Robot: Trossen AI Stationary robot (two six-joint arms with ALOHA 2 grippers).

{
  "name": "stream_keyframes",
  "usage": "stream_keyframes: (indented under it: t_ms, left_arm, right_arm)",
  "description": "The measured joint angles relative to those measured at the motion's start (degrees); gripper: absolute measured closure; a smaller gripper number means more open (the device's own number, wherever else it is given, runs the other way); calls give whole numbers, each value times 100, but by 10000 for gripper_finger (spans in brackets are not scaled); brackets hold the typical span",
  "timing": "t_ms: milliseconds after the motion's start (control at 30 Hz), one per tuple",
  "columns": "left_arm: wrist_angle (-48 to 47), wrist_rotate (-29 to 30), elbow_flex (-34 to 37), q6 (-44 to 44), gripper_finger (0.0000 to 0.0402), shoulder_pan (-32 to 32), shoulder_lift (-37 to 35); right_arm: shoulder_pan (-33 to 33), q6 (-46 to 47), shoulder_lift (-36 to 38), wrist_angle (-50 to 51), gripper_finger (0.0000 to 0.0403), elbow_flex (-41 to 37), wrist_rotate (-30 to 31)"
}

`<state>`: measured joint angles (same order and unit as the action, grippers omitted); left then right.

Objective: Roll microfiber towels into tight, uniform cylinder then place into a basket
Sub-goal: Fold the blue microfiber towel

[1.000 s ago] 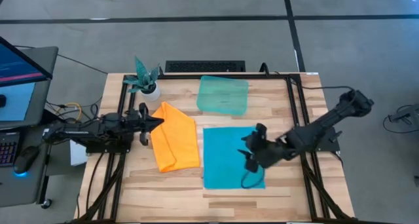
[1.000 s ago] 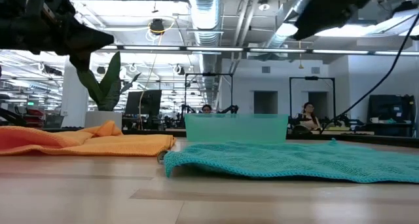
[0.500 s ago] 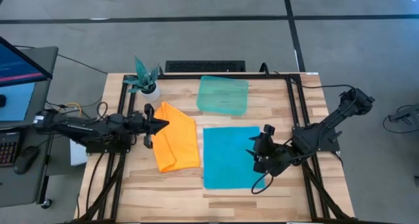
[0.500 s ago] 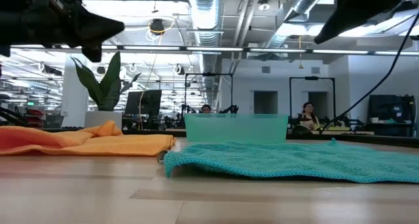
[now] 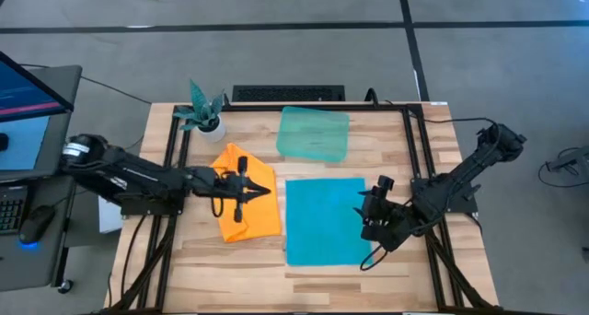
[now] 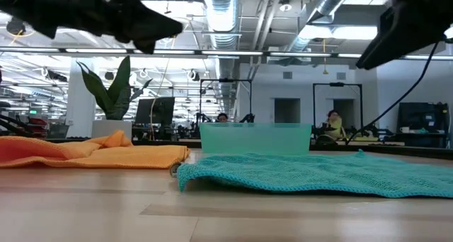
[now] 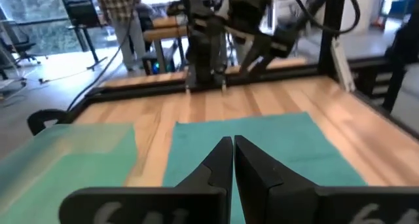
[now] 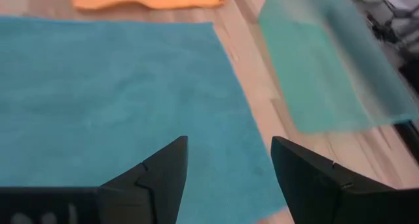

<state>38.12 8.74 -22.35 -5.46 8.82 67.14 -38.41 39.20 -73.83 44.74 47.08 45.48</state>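
- The orange towel (image 5: 247, 203) is seen at the centre left of the high view, lying crumpled on the wooden table (image 5: 313, 260); it is not rolled.
- The turquoise towel (image 5: 324, 219) is spread flat just to the right of the orange one, at the lower centre of the high view. A narrow strip of bare wood is seen between them.
- The basket (image 5: 314, 134) is placed above the turquoise towel, at the upper centre of the frame, and nothing is seen inside it.
- The left gripper (image 5: 265, 190) is held over the right part of the orange towel. Its jaws are clenched together, as shown in the left wrist view, and nothing is grasped between them.
- The right gripper (image 5: 370, 214) is located at the right edge of the turquoise towel. Its jaws are released and stand wide apart in the right wrist view, with the towel seen below them.
- A small potted plant (image 5: 202, 112) is placed at the upper left corner of the table.
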Motion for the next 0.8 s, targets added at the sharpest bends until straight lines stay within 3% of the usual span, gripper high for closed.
stream_keyframes:
  t_ms: [300,500,567,800]
  left_arm:
    - [-1732,536,-954,-95,395,399,432]
    - [-1923,761,-1151,-310,395,779,428]
    - [-1933,585,-1174,-429,395,889,424]
    - [-1946,-968,-1172,-1058,395,1127,423]
  right_arm:
    - [-326,776,611,158,159,-446,134]
    - [-771,1183,1090,-346,159,-872,109]
    - [-848,1187,1094,-513,159,-904,98]
    - [-794,530,1079,-1103,159,-904,91]
